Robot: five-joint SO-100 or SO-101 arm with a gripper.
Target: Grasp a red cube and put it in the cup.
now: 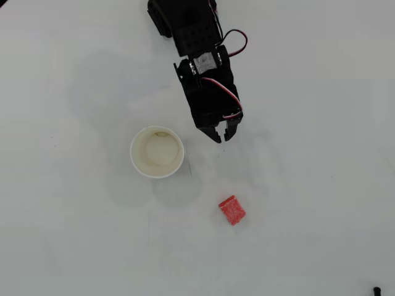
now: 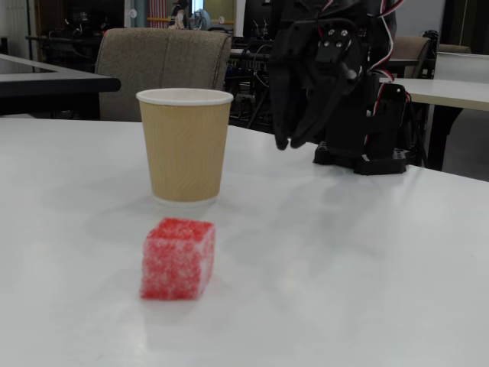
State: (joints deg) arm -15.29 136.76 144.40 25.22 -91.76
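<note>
Claw (image 1: 223,137) hangs above the white table (image 1: 308,216), tips nearly together and gripping nothing; in the overhead view the red cube (image 1: 231,209) lies loose well below the tips, the cup (image 1: 157,152) upright to their left.

The arm (image 1: 197,55) runs off the top edge in the overhead view. At the lower right corner a small dark thing (image 1: 376,290) is cut off, too small to tell. In the fixed view, the cup (image 2: 185,145) hides its inside.
</note>
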